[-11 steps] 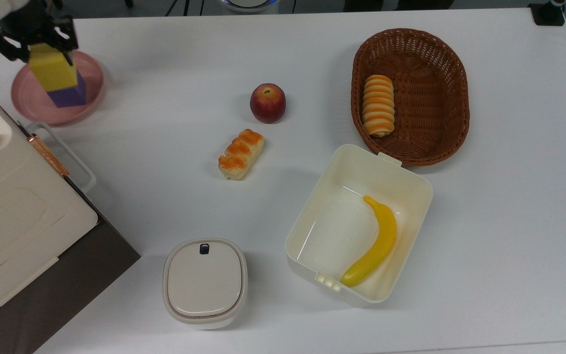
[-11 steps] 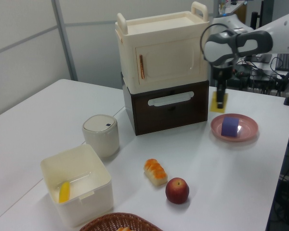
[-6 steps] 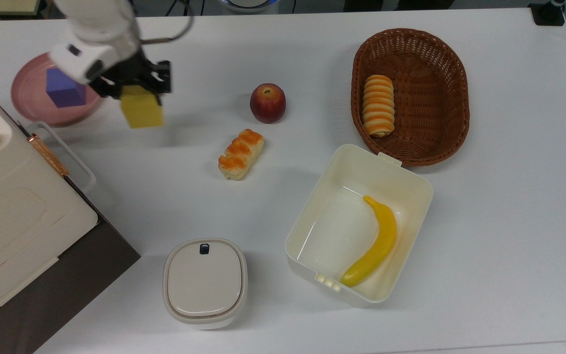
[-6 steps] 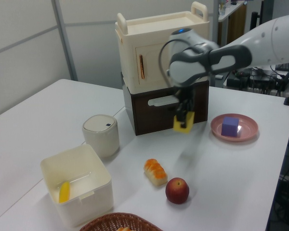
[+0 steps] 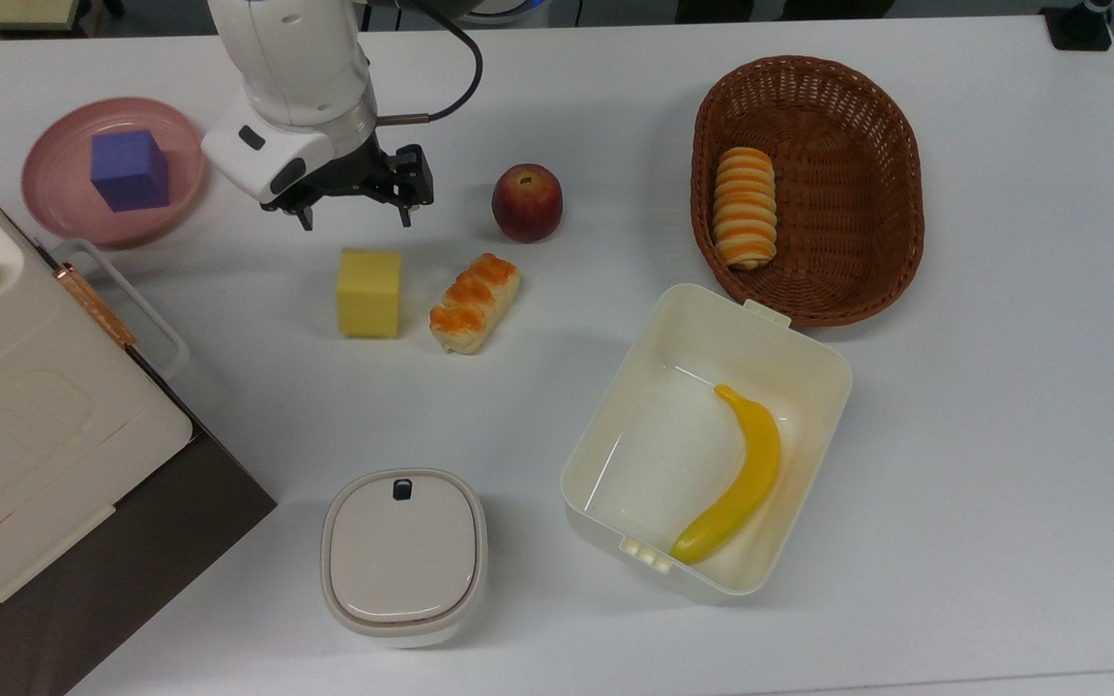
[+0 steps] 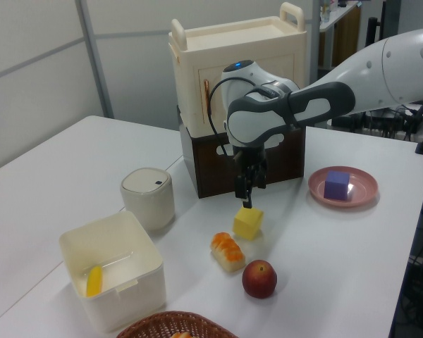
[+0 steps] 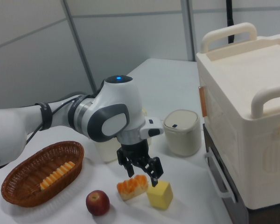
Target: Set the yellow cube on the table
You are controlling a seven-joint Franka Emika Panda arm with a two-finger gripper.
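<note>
Gripper [image 5: 354, 205] seen released, fingers spread, raised clear of yellow cube [image 5: 369, 292]. Cube, carried about 1.5 seconds ago, now set on table [image 5: 1002, 406], at 6 o'clock from gripper in top view, just beside bread roll [image 5: 475, 302]. Placement judged done; retreat left.

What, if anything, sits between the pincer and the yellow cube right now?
Nothing visible. The pincer, open, hangs just above the yellow cube, which sits on the table. The bread roll lies beside the cube, not between them.
</note>
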